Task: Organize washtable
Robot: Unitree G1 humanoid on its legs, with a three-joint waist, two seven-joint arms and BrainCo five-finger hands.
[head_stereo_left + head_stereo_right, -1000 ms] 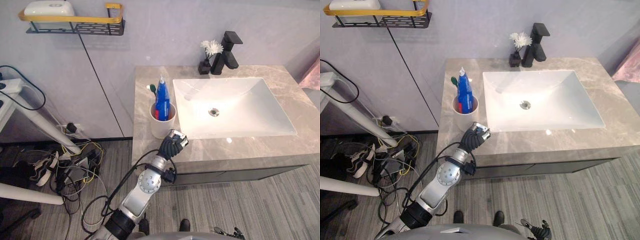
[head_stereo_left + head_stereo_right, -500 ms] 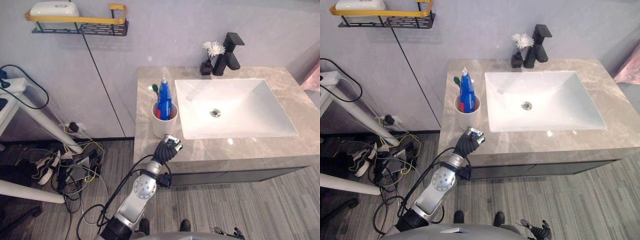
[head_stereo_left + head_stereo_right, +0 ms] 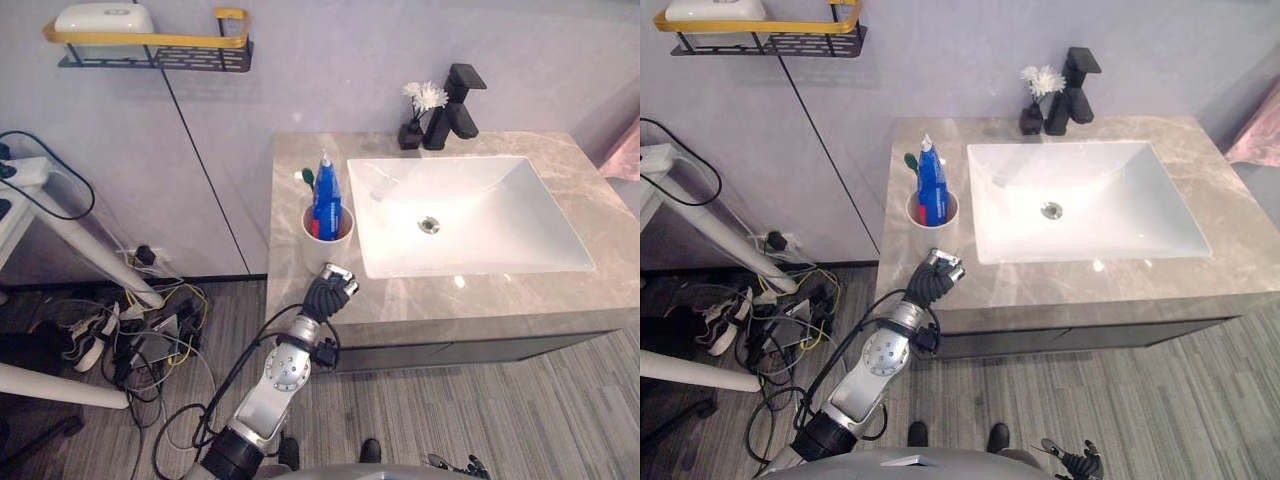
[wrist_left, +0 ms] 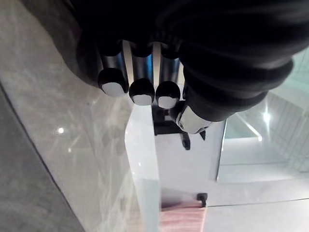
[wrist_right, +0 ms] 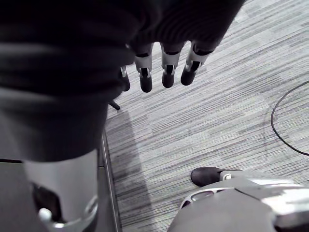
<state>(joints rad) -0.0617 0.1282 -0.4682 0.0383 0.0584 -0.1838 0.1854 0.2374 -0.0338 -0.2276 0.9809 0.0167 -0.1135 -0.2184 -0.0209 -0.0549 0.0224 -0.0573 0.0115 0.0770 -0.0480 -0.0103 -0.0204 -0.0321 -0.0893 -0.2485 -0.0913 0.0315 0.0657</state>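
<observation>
A white cup (image 3: 327,242) stands on the grey marble counter (image 3: 288,190), left of the white sink (image 3: 560,225). It holds a blue tube (image 3: 326,196) and a green toothbrush (image 3: 307,178). My left hand (image 3: 326,292) rests on the counter's front edge just in front of the cup, apart from it. Its fingers (image 4: 142,92) are curled and hold nothing. My right hand (image 5: 164,67) hangs over the striped floor with its fingers straight and nothing in them.
A black faucet (image 3: 455,96) and a small dark vase of white flowers (image 3: 418,112) stand behind the sink. A black and yellow wall shelf (image 3: 160,48) carries a white box (image 3: 104,18). Pink cloth (image 3: 625,150) shows at the right edge. Cables (image 3: 140,330) litter the floor at left.
My left hand has drawn back a little from the cup toward the counter's front edge and to the left. The view shifted slightly; the cup has stayed in place.
</observation>
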